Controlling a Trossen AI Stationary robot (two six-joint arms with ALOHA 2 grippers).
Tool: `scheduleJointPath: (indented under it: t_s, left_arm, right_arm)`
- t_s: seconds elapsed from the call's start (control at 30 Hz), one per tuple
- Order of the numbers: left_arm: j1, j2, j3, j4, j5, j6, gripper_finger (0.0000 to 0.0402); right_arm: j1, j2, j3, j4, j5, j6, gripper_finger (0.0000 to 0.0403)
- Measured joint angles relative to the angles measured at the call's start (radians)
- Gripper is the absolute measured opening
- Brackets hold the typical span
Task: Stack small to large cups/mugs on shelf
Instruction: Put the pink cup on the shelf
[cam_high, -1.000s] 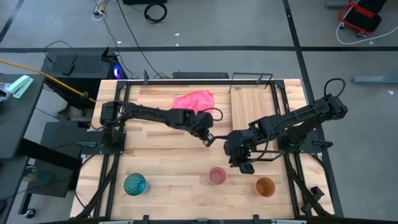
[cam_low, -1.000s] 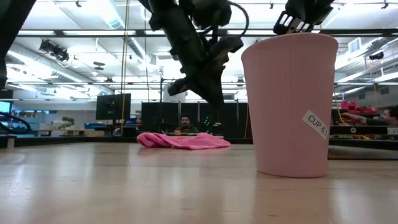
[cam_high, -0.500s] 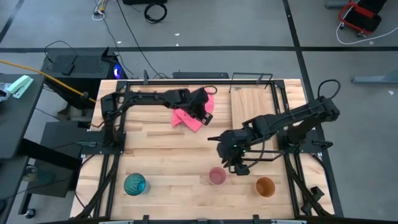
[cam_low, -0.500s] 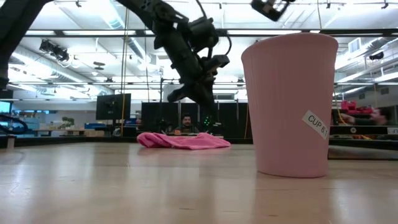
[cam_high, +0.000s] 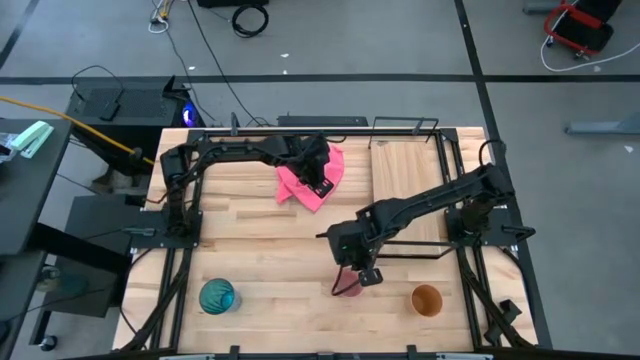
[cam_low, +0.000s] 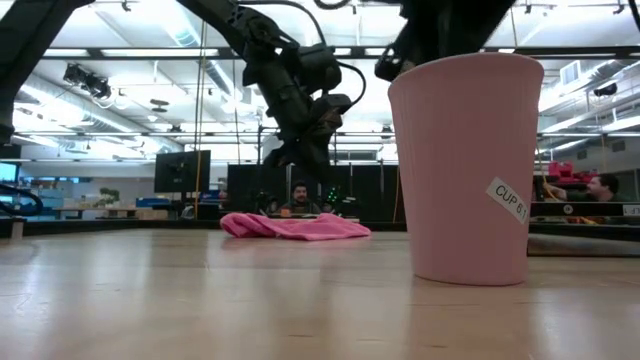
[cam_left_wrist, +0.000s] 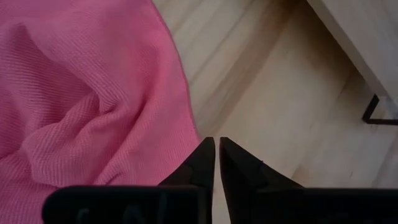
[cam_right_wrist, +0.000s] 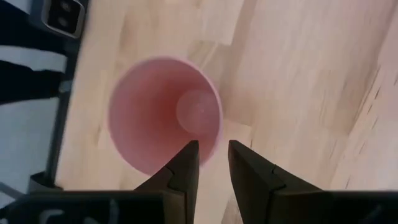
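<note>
Pink ribbed plastic cup (cam_right_wrist: 165, 112) stands upright near the worktop's (cam_high: 260, 255) front edge, the right claw (cam_right_wrist: 211, 163) poised just above its rim, fingers slightly apart. Grasping the smallest cup seems in hand; next, straddle the rim and close. Left claw (cam_left_wrist: 216, 163), fingers together, waits over the pink cloth (cam_left_wrist: 81, 93).

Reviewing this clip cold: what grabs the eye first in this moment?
The right gripper hangs just above the pink cup near the table's front edge, its fingers slightly apart astride the cup's rim; in the low view that cup looms large, bearing a "CUP 61" label. Farther back, the left gripper, shut, sits over the pink cloth. The orange cup and teal-blue cup stand apart along the front, and the shelf is bare.
</note>
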Motion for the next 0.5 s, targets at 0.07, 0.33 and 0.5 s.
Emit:
scheduleJointPath:
  t_s: [0.07, 0.33, 0.5]
  left_arm:
    - [0.0, 0.0, 0.0, 0.0, 0.001, 0.0, 0.0033]
    - [0.001, 0.0, 0.0, -0.004, 0.0, 0.0, 0.004]
    - [0.0, 0.0, 0.0, -0.004, 0.001, -0.001, 0.0035]
  right_arm:
    - [0.001, 0.008, 0.0, -0.001, -0.001, -0.001, 0.0095]
    - [0.004, 0.018, 0.0, 0.006, 0.006, 0.007, 0.0116]
    - [0.003, 0.033, 0.0, 0.011, 0.009, 0.01, 0.0121]
